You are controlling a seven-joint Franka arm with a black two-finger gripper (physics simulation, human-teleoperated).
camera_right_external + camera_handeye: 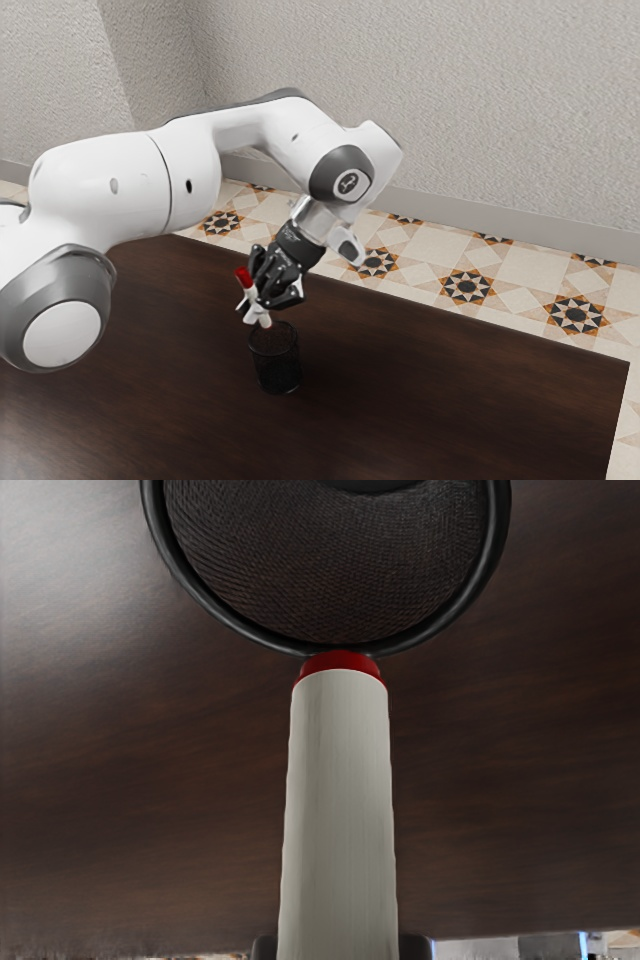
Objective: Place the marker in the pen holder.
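The white marker (251, 298) with its red cap (243, 278) is in the air, tilted — cap end up, the other end down by the mouth of the black mesh pen holder (278, 372), not inside it. The black two-finger gripper (262, 299) holds the marker, a dark finger on either side. In the wrist view, the marker's far end shows a red band (341, 664) at the holder's rim; whether they touch, I cannot tell. The pen holder stands upright on the dark wooden table (450, 400) — beyond lies patterned tile floor (467, 287), then a textured pale wall (450, 100).
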